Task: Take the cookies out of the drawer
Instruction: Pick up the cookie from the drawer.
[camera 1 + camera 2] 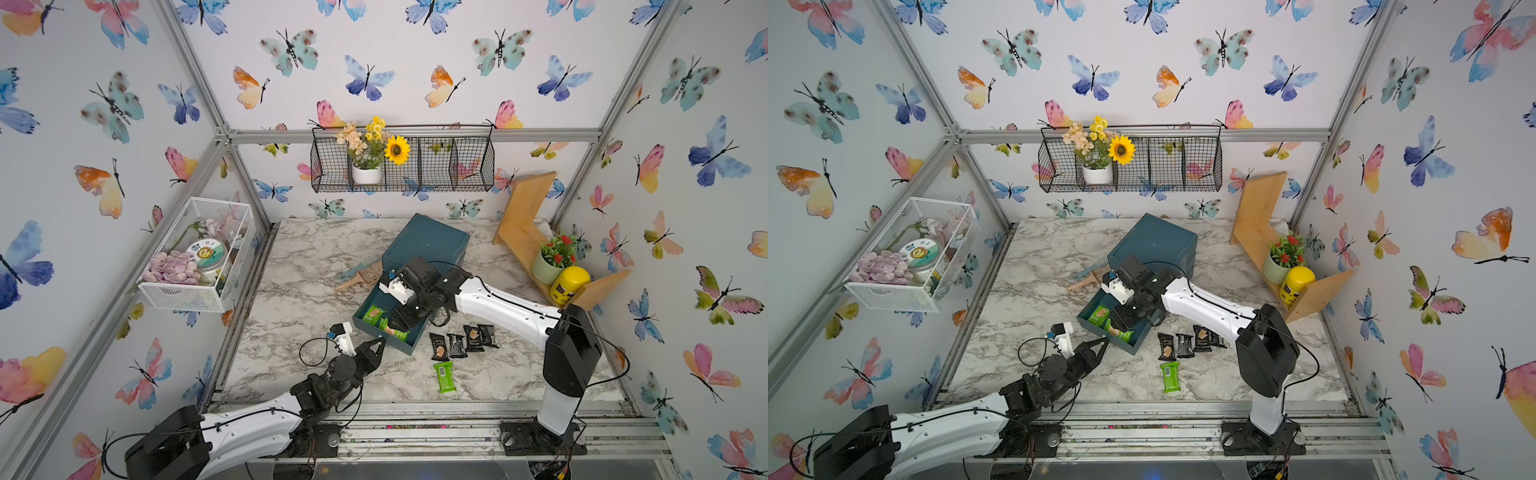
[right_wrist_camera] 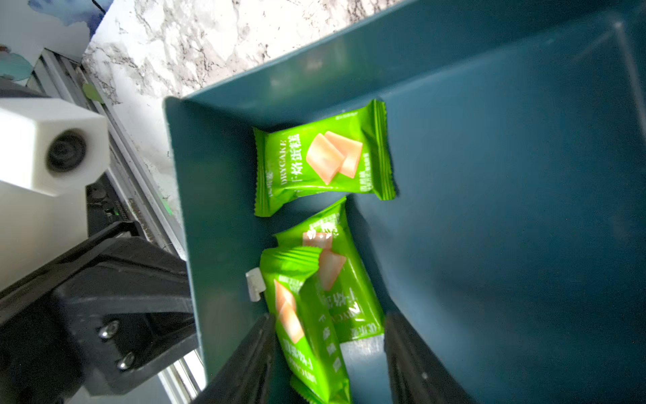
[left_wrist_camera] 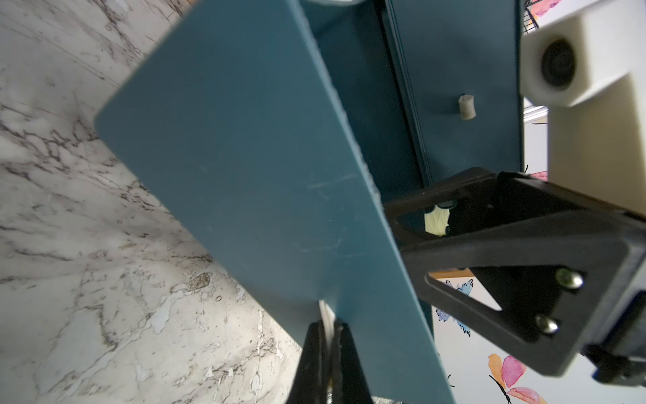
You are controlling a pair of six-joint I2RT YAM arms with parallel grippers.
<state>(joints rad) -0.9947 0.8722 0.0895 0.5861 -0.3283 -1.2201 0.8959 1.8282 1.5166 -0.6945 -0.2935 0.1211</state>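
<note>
In both top views the teal cabinet [image 1: 428, 241] sits mid worktop [image 1: 291, 299] w/ a drawer [image 1: 400, 345] pulled out toward the arms. The left pincer [image 1: 379, 343] is at the drawer front. The right pincer [image 1: 397, 322] dips inside, tips half hidden under its own wrist. Of the cookies [image 1: 372, 314], only bits of green wrapper show in the drawer, rest covered by the arm. Outside, four black packets [image 1: 1185, 345] lie in a row just beside the drawer, and one green packet [image 1: 1170, 376] lies nearer the front edge. Left wrist view: drawer front fills most of the frame, and the left pincer is clenched on the drawer, fingers [image 3: 311, 353] pinching a thin pale piece [image 3: 327, 314] that sticks out of it; can't tell what it is. Drawer inside not visible here. Right wrist view: three green packets at the drawer's front end. One lies flat [image 2: 325, 157] and two overlap [image 2: 335, 273] btwn the spread fingers [image 2: 265, 349] of the right pincer, which is released. The near end of the one on top is cut off by the frame edge. The left pincer's tips are hidden behind the drawer wall.
</note>
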